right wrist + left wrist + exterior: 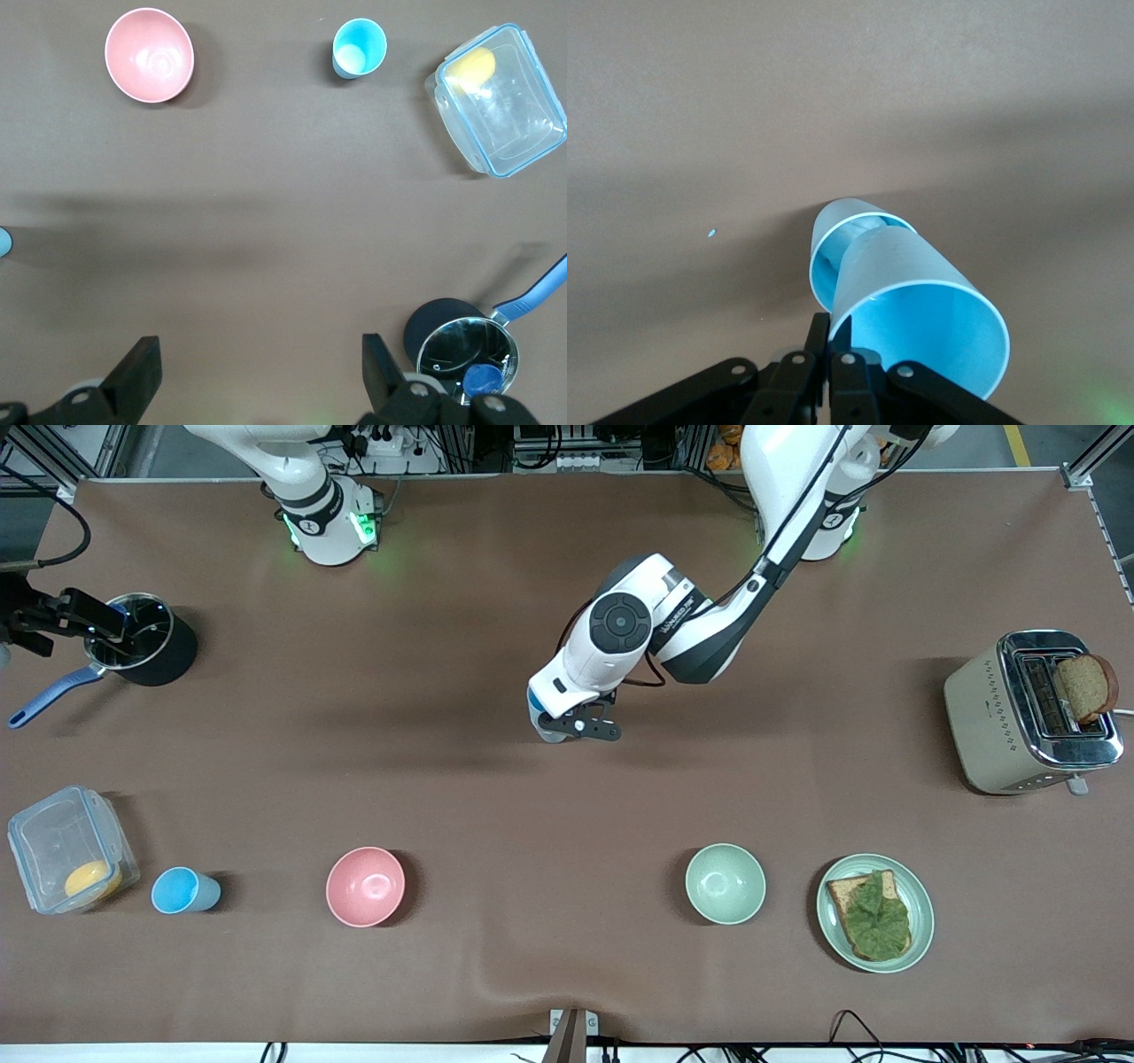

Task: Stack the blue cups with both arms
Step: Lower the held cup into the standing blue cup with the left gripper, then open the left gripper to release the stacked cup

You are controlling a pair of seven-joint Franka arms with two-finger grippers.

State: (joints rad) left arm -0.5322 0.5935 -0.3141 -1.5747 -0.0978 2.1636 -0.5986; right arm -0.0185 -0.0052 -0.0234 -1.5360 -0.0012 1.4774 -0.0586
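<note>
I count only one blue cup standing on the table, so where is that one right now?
The sky-blue cup stands upright near the right arm's end of the table, between the clear lidded box and the pink bowl, untouched by either gripper.

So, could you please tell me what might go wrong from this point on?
1. The left gripper pinches only the rim of the tilted cup, which already sits partly in another cup; the grip may slip or the pair may tip.
2. The third cup stands close beside the clear container; the open right gripper could bump that when reaching.
</note>
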